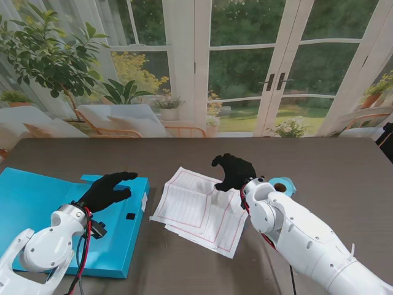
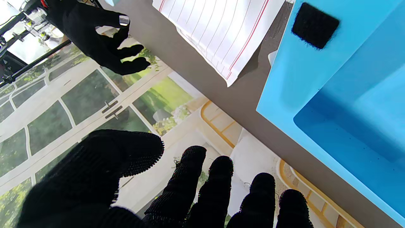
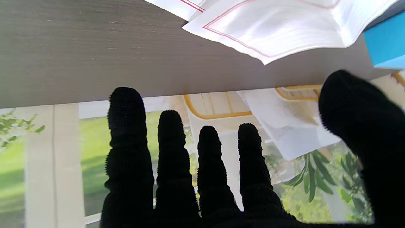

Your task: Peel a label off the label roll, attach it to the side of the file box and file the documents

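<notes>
The blue file box [image 1: 116, 239] lies open and flat by the table's [image 1: 344, 166] left edge, its long axis running left-right. The left hand [image 1: 104, 190] hovers over it, fingers spread, holding nothing. The documents [image 1: 199, 209] lie mid-table, fanned, corners toward the near edge. The right hand [image 1: 233, 171], fingers apart and empty, hangs above their far right corner, beside the label roll [image 1: 282, 184].
</notes>
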### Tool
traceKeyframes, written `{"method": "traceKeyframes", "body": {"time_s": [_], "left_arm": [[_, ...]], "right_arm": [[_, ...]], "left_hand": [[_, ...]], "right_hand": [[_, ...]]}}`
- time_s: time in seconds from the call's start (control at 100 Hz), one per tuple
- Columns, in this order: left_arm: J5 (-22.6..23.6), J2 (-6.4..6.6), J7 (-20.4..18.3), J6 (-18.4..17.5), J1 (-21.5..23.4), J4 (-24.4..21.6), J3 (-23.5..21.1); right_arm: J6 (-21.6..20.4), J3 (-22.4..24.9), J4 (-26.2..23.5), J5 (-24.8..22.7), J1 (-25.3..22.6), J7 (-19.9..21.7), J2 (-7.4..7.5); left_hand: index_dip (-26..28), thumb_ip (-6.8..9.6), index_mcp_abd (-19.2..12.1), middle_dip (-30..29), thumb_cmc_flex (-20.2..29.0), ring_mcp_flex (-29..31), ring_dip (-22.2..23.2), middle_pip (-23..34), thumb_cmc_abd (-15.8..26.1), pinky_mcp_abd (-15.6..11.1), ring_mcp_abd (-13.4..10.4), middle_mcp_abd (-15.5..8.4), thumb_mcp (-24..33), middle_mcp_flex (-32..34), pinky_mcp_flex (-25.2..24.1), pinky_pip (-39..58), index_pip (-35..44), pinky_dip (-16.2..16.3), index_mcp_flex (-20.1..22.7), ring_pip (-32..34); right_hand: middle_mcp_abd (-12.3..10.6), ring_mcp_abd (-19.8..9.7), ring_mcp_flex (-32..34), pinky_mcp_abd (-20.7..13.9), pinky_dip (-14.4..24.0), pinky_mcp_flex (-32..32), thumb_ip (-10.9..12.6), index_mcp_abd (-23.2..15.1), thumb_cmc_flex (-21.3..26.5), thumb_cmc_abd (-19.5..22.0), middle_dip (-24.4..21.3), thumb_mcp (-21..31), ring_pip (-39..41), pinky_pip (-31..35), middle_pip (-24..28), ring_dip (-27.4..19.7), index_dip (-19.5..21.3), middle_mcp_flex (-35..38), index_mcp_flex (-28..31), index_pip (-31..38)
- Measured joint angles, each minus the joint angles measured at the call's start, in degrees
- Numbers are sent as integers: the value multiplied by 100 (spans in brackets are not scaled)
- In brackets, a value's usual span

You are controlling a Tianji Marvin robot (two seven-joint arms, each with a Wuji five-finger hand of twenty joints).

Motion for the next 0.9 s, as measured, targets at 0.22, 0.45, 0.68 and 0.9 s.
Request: {"method": "traceKeyframes", "body": {"time_s": [0.22,0.45,0.68,0.9], "left_arm": [[-106,16,-77,-20,-74,97,17],[-193,18,-113,-34,-105,144,18],[-212,21,-133,-99,-72,129,-7],[-247,25,-171,-147,-67,129,-29]], "right_arm": [[-298,-447,459,-143,402,20,23],[-421,-742,760,-80,567,-62,-18],[-494,-989,1047,66,637,-270,-131],[-544,-1200,1264,192,699,-391,-244]], "left_hand": [[0,48,0,0,0,0,-1,0,0,0,0,0,24,2,-5,-63,0,4,4,-1],[0,48,0,0,0,0,-1,0,0,-1,5,0,34,7,-46,-68,0,6,4,-1],[0,48,0,0,0,1,-1,0,0,-1,12,9,35,9,-47,-69,3,15,7,-1],[0,48,4,0,0,2,-1,0,0,-1,15,40,36,9,-47,-70,4,16,20,-1]], "right_hand": [[-68,-107,-64,-137,-72,0,-68,-45,0,-551,-46,162,-14,-91,-111,-76,-52,-75,-119,8],[-70,-124,-196,-204,-84,0,-125,-47,-2,-573,-47,176,-59,-127,-111,-80,-115,-146,-354,-85],[-71,-124,-196,-206,-87,-1,-127,-47,-87,-572,-49,295,-59,-128,-111,-80,-115,-147,-411,-74],[-71,-124,-196,-206,-88,-1,-127,-47,-94,-573,-52,295,-32,-128,-110,-80,-115,-147,-414,-74]]}}
